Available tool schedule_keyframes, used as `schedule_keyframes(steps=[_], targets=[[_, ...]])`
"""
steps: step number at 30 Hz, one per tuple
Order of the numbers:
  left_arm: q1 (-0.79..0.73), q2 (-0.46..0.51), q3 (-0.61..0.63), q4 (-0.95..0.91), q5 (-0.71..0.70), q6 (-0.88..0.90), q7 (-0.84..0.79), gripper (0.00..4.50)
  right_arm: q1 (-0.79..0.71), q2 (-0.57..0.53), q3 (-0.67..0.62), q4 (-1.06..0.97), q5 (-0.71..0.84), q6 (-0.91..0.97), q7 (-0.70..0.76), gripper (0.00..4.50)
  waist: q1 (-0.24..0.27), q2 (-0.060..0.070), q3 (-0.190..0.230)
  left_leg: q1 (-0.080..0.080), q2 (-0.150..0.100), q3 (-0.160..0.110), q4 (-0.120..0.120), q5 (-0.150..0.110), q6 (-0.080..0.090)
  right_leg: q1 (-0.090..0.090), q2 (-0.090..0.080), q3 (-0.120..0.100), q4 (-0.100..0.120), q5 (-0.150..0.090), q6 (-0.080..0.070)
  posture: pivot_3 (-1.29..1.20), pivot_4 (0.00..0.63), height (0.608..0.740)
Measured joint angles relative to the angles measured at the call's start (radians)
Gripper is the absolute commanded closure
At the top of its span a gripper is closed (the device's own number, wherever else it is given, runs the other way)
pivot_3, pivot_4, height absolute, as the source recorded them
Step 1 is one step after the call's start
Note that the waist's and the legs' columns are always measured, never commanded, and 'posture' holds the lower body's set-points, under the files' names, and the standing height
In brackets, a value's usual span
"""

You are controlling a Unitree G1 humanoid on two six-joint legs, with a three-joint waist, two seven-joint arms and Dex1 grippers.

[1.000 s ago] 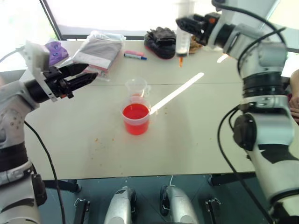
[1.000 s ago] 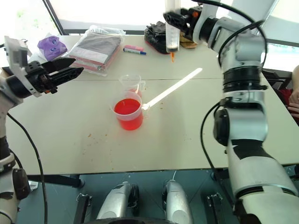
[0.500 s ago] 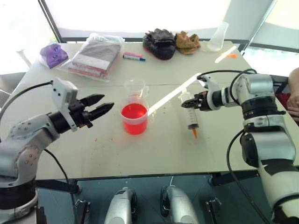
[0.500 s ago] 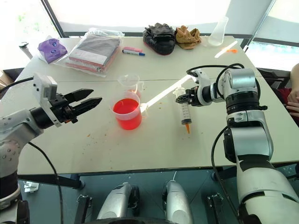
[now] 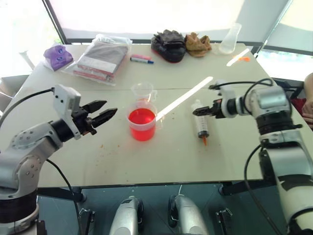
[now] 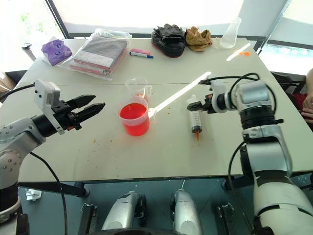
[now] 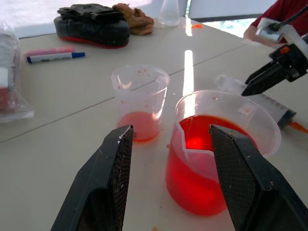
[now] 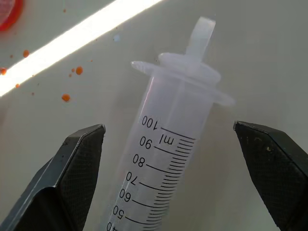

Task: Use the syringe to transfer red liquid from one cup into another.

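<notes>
Table (image 5: 98,161) holding, near to far: left gripper (image 5: 108,111) open and empty beside red cup (image 5: 142,124); syringe (image 5: 201,125) lying flat, right gripper (image 5: 199,111) spread wide over its plunger end, not gripping; small cup (image 5: 143,92) just behind; marker (image 5: 141,59).

A printed scale is carried on the barrel of the syringe (image 8: 163,163). The figures 100, 90, 80, 70, 60 and 50 are read along it in black, each beside its graduation lines, and the unit "ml" is printed next to the 100 mark. No other legible text is found.
</notes>
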Motion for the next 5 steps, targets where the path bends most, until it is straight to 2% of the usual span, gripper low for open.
schedule_keyframes(steps=[5], targets=[[0.059,0.018,0.049,-0.001,-0.041,0.010,0.011,1.92,0.099,-0.061,-0.239,-0.330,0.171,0.139,0.042,0.05,0.000,-0.001,-0.001,0.000,0.001,-0.001,-0.001,0.000,0.000,0.000,0.001,-0.001,0.000,0.000,0.000,0.00,0.150,0.740]])
